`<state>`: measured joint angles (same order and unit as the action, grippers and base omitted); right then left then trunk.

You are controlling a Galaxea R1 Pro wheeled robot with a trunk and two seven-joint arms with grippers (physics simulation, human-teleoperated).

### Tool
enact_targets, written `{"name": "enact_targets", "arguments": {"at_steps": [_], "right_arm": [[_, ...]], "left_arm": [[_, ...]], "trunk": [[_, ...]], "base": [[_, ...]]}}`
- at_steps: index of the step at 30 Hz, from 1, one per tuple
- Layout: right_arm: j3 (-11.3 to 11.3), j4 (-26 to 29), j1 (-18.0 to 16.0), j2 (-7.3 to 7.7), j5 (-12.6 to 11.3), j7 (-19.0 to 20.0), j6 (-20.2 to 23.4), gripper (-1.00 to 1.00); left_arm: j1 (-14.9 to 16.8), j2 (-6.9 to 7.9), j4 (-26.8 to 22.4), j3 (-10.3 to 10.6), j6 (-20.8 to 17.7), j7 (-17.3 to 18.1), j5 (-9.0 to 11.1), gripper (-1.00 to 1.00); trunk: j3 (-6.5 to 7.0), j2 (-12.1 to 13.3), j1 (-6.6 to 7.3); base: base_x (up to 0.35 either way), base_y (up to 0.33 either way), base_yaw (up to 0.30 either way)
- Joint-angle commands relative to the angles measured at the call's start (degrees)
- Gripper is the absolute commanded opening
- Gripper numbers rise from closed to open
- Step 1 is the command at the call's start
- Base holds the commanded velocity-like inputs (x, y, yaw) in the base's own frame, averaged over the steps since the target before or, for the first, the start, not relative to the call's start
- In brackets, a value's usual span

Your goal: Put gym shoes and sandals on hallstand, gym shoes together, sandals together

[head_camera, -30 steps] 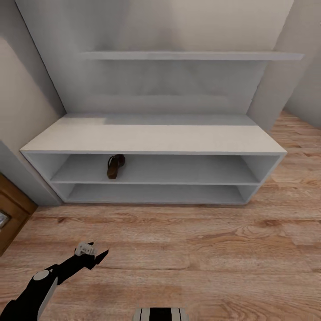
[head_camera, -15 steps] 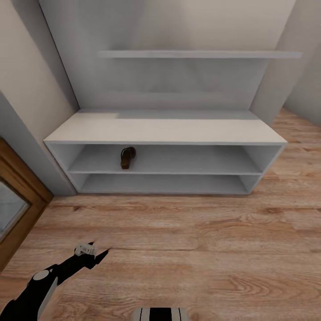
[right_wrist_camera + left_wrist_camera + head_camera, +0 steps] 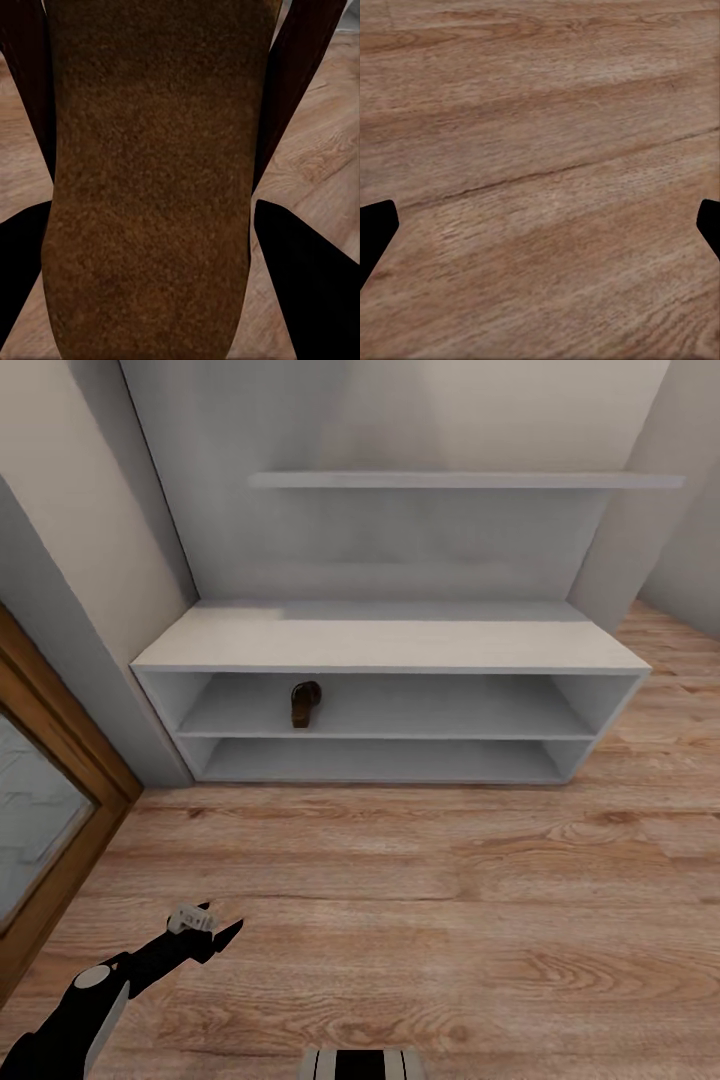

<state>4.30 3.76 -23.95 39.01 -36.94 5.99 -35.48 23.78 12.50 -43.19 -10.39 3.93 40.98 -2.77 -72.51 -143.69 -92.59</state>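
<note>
The light-grey hallstand [image 3: 390,645] stands against the wall ahead in the head view. One dark-brown sandal [image 3: 305,703] lies on its upper open shelf, left of centre. A second sandal [image 3: 150,187] shows its tan-brown footbed in the right wrist view, with my right gripper [image 3: 161,274] shut on it above the corridor floor [image 3: 450,880]. My left gripper [image 3: 215,930] hangs open over bare planks at the lower left, well short of the rack; its fingertips [image 3: 376,225] stand far apart. The gym shoes are out of view.
A wooden door frame with a glass pane [image 3: 60,770] runs along the left edge. A grey wall corner [image 3: 120,690] stands between it and the rack. A wall shelf [image 3: 460,480] hangs above the bench top. Open floor stretches to the right.
The whole head view has shifted: the rack now sits farther right and looks smaller, and more of the door frame has come into view at left. The left arm holds the same pose.
</note>
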Motion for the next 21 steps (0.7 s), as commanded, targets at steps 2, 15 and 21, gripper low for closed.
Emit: {"name": "enact_targets", "arguments": {"at_steps": [2, 15, 21], "right_arm": [[0.4, -0.1, 0.0, -0.01, -0.2, 0.6, -0.1, -1.0], [-2.3, 1.5, -0.1, -9.55, 0.8, 0.8, -0.1, -1.0], [-8.2, 9.8, -0.1, -15.7, 5.1, 0.1, 2.7, -1.0]], "left_arm": [[0.0, -0.02, 0.0, -0.2, 0.4, 0.2, -0.3, 1.0], [-0.4, 0.11, 0.2, -0.1, 1.0, 4.6, -0.3, 1.0], [-1.1, 1.5, 0.2, -0.1, 1.2, 9.2, -0.1, 1.0]], "trunk": [[-0.04, 0.0, 0.01], [-0.04, 0.0, 0.01], [-0.04, 0.0, 0.01]], "base": [[-0.008, 0.008, 0.0], [0.0, 0.0, 0.0], [0.0, 0.0, 0.0]]}}
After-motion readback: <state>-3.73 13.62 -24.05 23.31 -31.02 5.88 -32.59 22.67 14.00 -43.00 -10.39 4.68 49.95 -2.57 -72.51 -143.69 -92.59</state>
